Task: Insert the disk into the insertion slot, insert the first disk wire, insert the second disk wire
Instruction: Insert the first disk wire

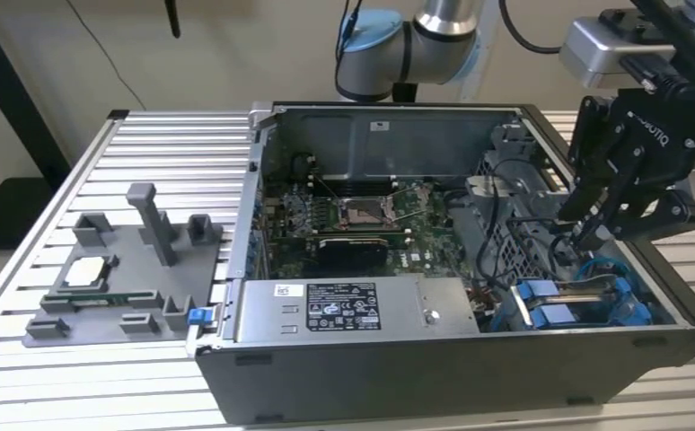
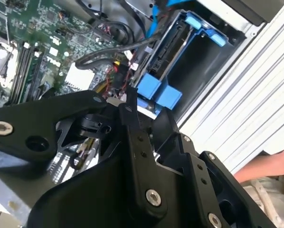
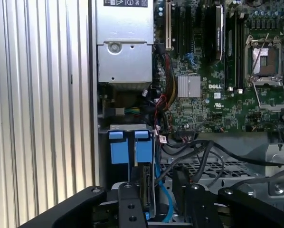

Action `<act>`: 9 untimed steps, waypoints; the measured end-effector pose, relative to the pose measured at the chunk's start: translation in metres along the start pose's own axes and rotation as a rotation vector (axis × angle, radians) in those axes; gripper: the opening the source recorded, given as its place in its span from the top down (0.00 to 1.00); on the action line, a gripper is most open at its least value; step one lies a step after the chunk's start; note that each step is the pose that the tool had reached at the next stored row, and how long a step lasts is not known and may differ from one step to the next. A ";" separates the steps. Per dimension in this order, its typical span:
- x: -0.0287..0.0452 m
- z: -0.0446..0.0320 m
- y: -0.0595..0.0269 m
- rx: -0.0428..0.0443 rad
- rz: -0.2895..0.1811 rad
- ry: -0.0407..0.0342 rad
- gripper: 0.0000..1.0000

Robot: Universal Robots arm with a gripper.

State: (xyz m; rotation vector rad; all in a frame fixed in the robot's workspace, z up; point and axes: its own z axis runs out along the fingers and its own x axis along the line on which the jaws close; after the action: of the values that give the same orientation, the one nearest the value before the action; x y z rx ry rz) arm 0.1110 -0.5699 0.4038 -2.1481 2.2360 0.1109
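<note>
Now the claw [image 1: 590,241] hangs above the open computer case [image 1: 444,377], over its drive corner. Its tips [image 2: 116,101] stand wide apart, and they pinch nothing.

The disk [image 1: 587,289] stands on edge just below and slightly beyond the claw. It looks seated in the slot [image 2: 196,66], its blue tabs [image 3: 130,149] facing the motherboard side. Its bare connector edge [image 3: 146,185] lies nearest the claw.

A blue cable [image 3: 163,204] curls right beside that edge, under the claw. Black wires [image 3: 199,152] run across the grey cage a little farther off. Whether either plug is pushed home I cannot make out.

By my judgement the disk is a stiff, fairly heavy metal block, smooth on its faces and sensitive to knocks. The blue plastic tabs are the safe place to grip or push it, not the label face or the connector.

The wires are probably light and limp, with small rigid plugs. Each should be held by the plug body, squarely, because the cord itself would bend away.
</note>
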 end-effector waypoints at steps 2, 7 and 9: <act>-0.0016 0.0009 0.0005 0.0032 -0.004 -0.0127 0.00; -0.0051 0.0043 0.0006 0.0164 -0.025 -0.0234 0.00; -0.0066 0.0064 0.0007 0.0215 -0.036 -0.0241 0.00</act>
State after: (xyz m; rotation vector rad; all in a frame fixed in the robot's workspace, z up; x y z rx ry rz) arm 0.1104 -0.5627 0.3980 -2.1628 2.1747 0.1105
